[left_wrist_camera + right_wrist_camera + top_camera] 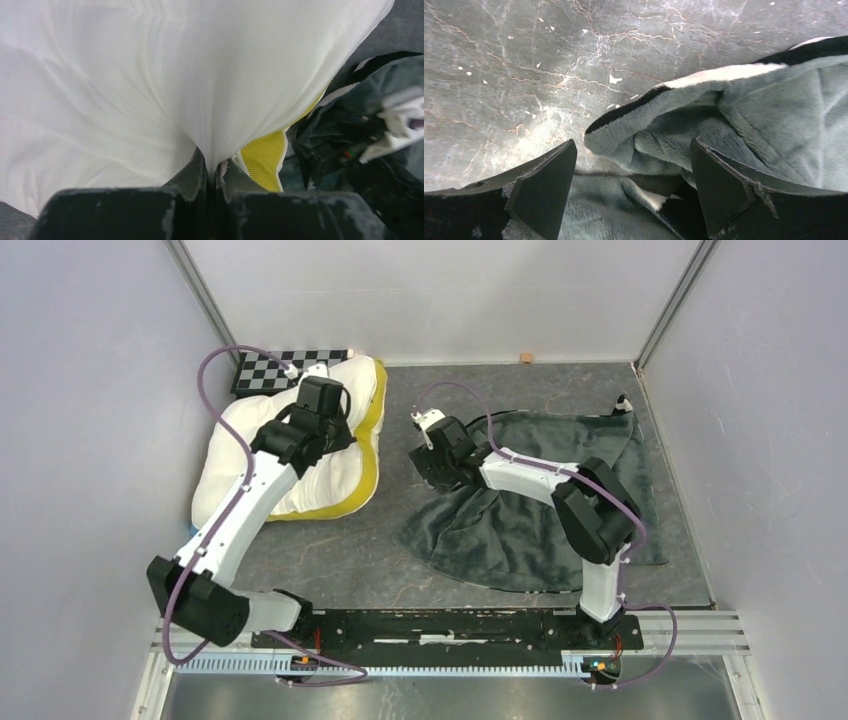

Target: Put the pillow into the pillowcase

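Pale walls enclose marbled grey table bearing pillowcase

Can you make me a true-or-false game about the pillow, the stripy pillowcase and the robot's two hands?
1. The left hand is pinching the pillow. True.
2. The right hand is shut tight. False: it is open, with the edge of the pillowcase in the gap.
3. The pillow is already inside the pillowcase. False: it lies outside, to the left of the pillowcase.
4. The pillow has a yellow edge. True.
5. The checkerboard lies on top of the pillowcase. False: it is at the back left, partly under the pillow.
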`<state>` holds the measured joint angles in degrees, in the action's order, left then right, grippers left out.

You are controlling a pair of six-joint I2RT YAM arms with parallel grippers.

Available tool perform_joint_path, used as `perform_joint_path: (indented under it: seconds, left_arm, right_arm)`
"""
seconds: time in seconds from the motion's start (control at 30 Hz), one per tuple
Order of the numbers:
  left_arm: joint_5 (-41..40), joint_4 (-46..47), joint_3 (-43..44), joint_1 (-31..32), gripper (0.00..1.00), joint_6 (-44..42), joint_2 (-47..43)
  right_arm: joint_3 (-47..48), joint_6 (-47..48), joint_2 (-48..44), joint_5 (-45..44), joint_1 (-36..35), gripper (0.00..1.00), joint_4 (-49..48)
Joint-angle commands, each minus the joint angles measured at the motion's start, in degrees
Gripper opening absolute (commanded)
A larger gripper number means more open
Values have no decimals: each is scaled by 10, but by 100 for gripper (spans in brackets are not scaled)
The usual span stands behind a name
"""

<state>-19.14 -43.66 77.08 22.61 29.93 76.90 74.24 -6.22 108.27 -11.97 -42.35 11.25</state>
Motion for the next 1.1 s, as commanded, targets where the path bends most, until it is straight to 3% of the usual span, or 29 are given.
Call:
perform_joint_path:
  seconds: [0.0,0.1,0.17,0.3,0.37,0.53,0.6,0.73,0.87,0.93,1.07]
  left_arm:
    - [23,35,4,1,2,22,-62]
    - [35,35,6,1,2,22,-87]
    - [42,34,5,1,2,20,-102]
    - [54,32,-4,1,2,16,-133]
    - [60,29,-7,1,2,14,-147]
    - [74,24,-20,2,2,7,-167]
    - [80,24,-27,2,2,8,-170]
    - [95,28,-37,2,2,14,-171]
    - [88,28,-34,2,2,9,-174]
    - [79,26,-30,2,2,9,-171]
    - [62,24,-21,1,2,19,-162]
  right_arm:
    - [47,-14,46,1,-3,90,-3]
    - [79,-26,78,-9,-4,88,14]
    - [111,-30,98,-13,-3,79,30]
    - [192,-52,127,-14,3,18,52]
    - [250,-73,151,17,17,3,59]
    - [367,-198,222,161,84,0,-5]
    - [364,-246,237,205,100,6,-74]
    - [375,-292,260,261,114,58,-128]
    - [286,-250,178,239,109,83,-128]
    - [224,-234,118,226,108,90,-141]
    - [134,-210,5,174,97,91,-99]
